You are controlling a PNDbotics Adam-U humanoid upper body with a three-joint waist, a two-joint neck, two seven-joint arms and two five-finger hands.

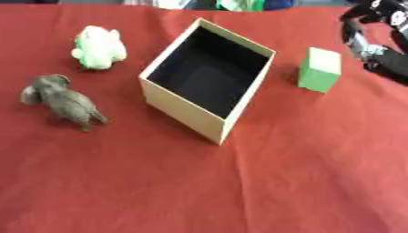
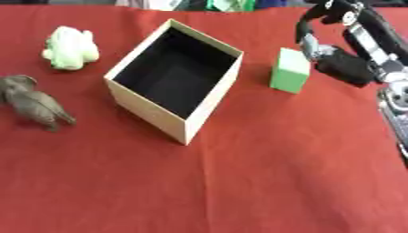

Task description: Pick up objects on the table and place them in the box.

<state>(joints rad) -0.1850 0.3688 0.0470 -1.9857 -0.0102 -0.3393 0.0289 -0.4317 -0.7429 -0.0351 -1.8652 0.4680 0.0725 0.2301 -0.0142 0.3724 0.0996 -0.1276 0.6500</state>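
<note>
— Nearest: grey elephant toy (image 1: 63, 101), low on the left. Beyond it, pale green frog toy (image 1: 99, 47); open box (image 1: 209, 78) in the middle, nothing seen inside.

— And the green block (image 2: 290, 70)?

— Upright, right of the box. Just beside it, further right: right hand (image 2: 339, 54), fingers curled, holding nothing. Left hand unseen. Block likely first.

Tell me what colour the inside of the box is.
Black inside the box, with cream outer walls; the left eye view shows it best.

Two toys (image 1: 99, 47) left of box (image 1: 185, 109), block (image 1: 320, 69) right.
</note>
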